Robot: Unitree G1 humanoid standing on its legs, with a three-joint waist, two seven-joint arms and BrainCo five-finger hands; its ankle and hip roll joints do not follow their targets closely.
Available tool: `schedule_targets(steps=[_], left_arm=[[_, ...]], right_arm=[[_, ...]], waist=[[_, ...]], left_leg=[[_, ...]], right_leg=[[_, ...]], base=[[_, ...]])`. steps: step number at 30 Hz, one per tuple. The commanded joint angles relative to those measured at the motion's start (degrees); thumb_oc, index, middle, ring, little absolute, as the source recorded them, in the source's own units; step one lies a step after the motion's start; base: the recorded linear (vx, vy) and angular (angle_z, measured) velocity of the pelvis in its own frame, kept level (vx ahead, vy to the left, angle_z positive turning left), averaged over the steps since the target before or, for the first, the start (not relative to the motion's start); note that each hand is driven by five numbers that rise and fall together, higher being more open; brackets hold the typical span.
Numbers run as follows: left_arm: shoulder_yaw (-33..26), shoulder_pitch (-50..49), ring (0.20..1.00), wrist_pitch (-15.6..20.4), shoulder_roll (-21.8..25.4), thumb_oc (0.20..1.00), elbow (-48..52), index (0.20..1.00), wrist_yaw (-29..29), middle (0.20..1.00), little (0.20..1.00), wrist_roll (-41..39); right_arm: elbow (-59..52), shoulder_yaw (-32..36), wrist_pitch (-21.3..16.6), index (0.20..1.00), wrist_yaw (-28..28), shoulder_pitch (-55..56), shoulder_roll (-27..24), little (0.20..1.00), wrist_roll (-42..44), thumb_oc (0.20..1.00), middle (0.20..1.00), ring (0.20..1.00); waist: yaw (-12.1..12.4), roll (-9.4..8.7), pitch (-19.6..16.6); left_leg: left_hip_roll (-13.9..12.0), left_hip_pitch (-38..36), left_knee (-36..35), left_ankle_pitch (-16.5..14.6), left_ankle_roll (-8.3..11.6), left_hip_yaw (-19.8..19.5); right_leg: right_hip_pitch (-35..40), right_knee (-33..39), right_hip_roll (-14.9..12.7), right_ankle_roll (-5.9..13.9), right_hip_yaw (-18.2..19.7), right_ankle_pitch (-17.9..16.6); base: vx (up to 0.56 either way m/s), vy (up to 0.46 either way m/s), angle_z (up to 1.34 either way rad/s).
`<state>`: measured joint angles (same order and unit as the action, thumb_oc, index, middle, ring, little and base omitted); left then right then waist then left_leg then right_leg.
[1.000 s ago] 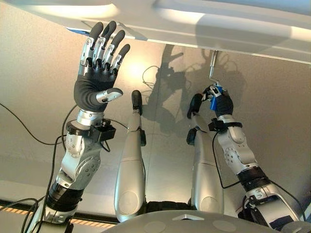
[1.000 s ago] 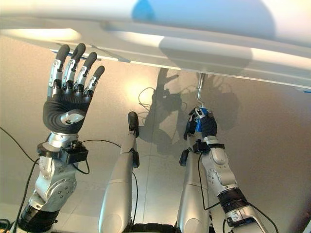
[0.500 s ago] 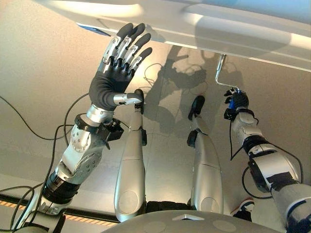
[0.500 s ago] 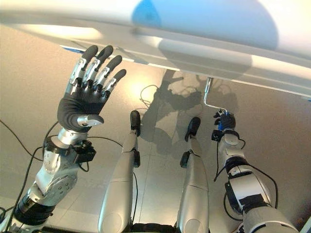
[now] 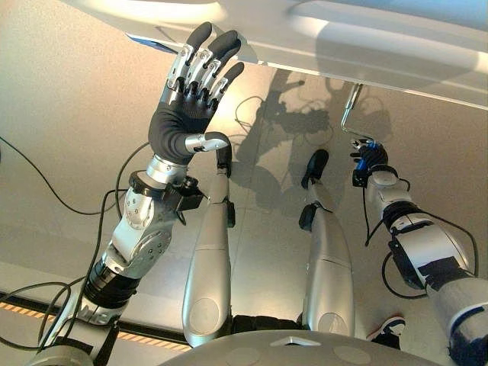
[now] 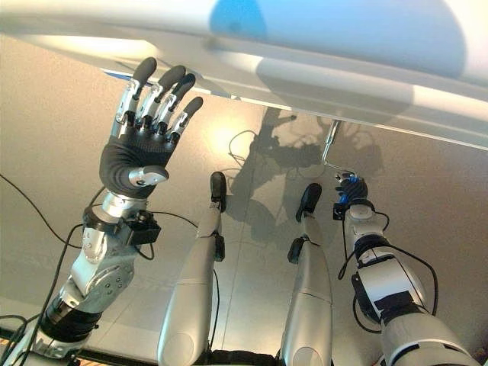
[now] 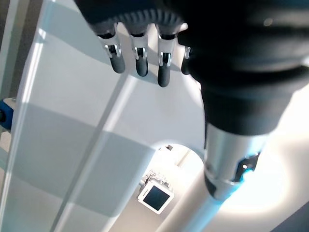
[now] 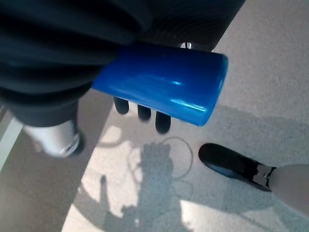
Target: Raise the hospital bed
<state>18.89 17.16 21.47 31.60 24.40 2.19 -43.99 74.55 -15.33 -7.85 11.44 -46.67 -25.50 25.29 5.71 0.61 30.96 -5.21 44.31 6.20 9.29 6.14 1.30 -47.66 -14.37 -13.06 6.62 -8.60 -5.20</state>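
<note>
fingers of the right hand (image 5: 369, 158) stay curled round the blue handle (image 8: 164, 84) of the metal crank (image 5: 350, 114) hanging below the hospital bed's (image 5: 366, 38) underside, much where it was half a second ago; left hand (image 5: 185, 126), fingers straight and spread, has stayed near the bed's edge

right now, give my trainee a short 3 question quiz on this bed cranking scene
1. True or false: the left hand is curled round the crank.
2. What colour is the crank's handle?
3. Which describes the right hand? A) open beside the handle B) shut on the handle C) flat against the bed

Key: 1 false, it is open and raised near the bed's edge; 2 blue; 3 B.
</note>
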Motion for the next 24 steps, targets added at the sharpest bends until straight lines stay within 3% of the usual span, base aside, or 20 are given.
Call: schedule_targets(steps=[1, 3, 5, 7, 8, 9, 13, 14, 19, 24], left_arm=[[-0.65, -1.88, 1.0, 0.98, -2.47, 1.0, 2.27, 1.0, -1.19, 1.0, 1.0, 4.33], [-0.37, -2.46, 1.0, 0.71, -3.29, 1.0, -0.58, 1.0, -1.58, 1.0, 1.0, 4.83], [0.19, -4.59, 1.0, 0.01, -4.73, 1.0, -10.58, 1.0, -2.07, 1.0, 1.0, 5.88], [-0.6, -5.51, 1.0, 0.4, -4.62, 1.0, -17.91, 1.0, -3.45, 1.0, 1.0, 10.48], [-0.67, -5.54, 1.0, 0.57, -4.8, 1.0, -27.29, 1.0, -4.98, 1.0, 1.0, 15.45], [-0.67, -5.4, 1.0, 0.61, -4.8, 1.0, -27.36, 1.0, -4.98, 1.0, 1.0, 15.45], [-0.21, -5.48, 1.0, -0.52, -5.38, 1.0, -47.65, 1.0, -5.72, 1.0, 1.0, 22.85], [-0.02, -6.14, 1.0, -1.57, -6.17, 1.0, -57.34, 1.0, -5.81, 1.0, 1.0, 27.07], [-1.02, -8.51, 1.0, -3.89, -8.68, 1.0, -71.4, 1.0, -4.58, 1.0, 1.0, 33.24], [-6.74, -11.7, 1.0, -5.97, -11.18, 1.0, -85.46, 1.0, -4.03, 1.0, 1.0, 37.48]], right_arm=[[-2.64, -1.91, 0.69, 1.0, -0.63, 4.98, 2.2, 1.0, -1.34, 1.0, 1.0, 1.0], [-3.02, -1.71, 0.63, 1.0, -0.56, 6.45, 2.84, 1.0, -1.55, 1.0, 1.0, 1.0], [-3.78, -0.83, 0.54, 1.0, -0.58, 9.94, 3.99, 1.0, -2.14, 1.0, 1.0, 1.0], [-4.42, -0.11, 0.58, 1.0, -0.48, 12.69, 5.06, 1.0, -2.63, 1.0, 1.0, 1.0], [-4.88, 0.77, 0.38, 1.0, -0.17, 16.03, 6.09, 1.0, -3.39, 1.0, 1.0, 1.0], [-4.91, 0.81, 0.4, 1.0, -0.15, 15.95, 6.07, 1.0, -3.39, 1.0, 1.0, 1.0], [-5.23, 2.06, 0.07, 1.0, -0.28, 22.46, 7.66, 1.0, -5.81, 1.0, 1.0, 1.0], [-5.57, 2.11, -0.03, 1.0, -0.62, 25.43, 7.57, 1.0, -7.85, 1.0, 1.0, 1.0], [-3.38, 2.81, 0.66, 1.0, -2.01, 30.82, 7.1, 1.0, -12.21, 1.0, 1.0, 1.0], [-1.33, 4.51, 2.13, 1.0, -4.3, 37.26, 7.81, 1.0, -16.41, 1.0, 1.0, 1.0]], waist=[[-0.06, 3.45, -1.17], [-0.22, 3.21, -1.17], [-0.63, 2.42, -1.17], [-0.86, 1.89, -1.17], [-1.21, 1.04, -1.17], [-1.22, 1.04, -1.17], [-2.61, -0.38, -1.17], [-3.45, -0.95, -3.35], [-4.44, -1.49, -9.24], [-5.34, -1.93, -17.48]], left_leg=[[-1.48, -3.06, 2.87, -3.57, 1.42, -0.96], [-1.39, -4.32, 2.57, -3.48, 1.43, -0.99], [-1.12, -8.51, 1.93, -3.49, 1.41, -0.8], [-1.25, -12.18, 1.28, -3.67, 1.35, -0.67], [-1.33, -16.45, 0.88, -4.0, 1.37, -0.31], [-1.31, -16.29, 0.77, -3.74, 1.35, -0.34], [-1.67, -25.42, -0.92, -4.29, 1.34, 0.44], [-1.95, -28.7, -2.15, -4.49, 1.48, 1.24], [-2.28, -33.71, -4.99, -4.29, 1.49, 2.26], [-3.0, -41.01, -9.14, -3.9, 1.54, 3.36]], right_leg=[[4.69, -1.36, 0.4, 3.13, -2.13, 2.59], [6.25, -0.91, 0.28, 3.2, -2.41, 2.46], [10.88, 0.41, 0.02, 3.32, -2.84, 1.93], [14.63, 1.6, 0.06, 3.38, -2.97, 1.81], [19.29, 2.97, 0.19, 3.55, -3.15, 1.63], [19.19, 3.18, 0.2, 3.52, -3.17, 1.34], [29.36, 7.42, 0.88, 4.04, -3.22, 0.51], [32.66, 9.58, 1.19, 4.39, -3.1, 0.01], [37.31, 13.61, 1.51, 4.93, -3.72, -1.23], [43.37, 16.33, 2.17, 5.2, -4.04, -1.26]], base=[[0.0, 0.0, 0.0], [-0.01, 0.01, 0.02], [-0.03, 0.028, 0.04], [0.02, 0.021, 0.01], [0.02, 0.037, 0.04], [0.0, 0.0, 0.0], [0.06, 0.049, -0.05], [0.09, 0.054, -0.15], [0.1, 0.041, -0.14], [0.09, 0.027, -0.08]])
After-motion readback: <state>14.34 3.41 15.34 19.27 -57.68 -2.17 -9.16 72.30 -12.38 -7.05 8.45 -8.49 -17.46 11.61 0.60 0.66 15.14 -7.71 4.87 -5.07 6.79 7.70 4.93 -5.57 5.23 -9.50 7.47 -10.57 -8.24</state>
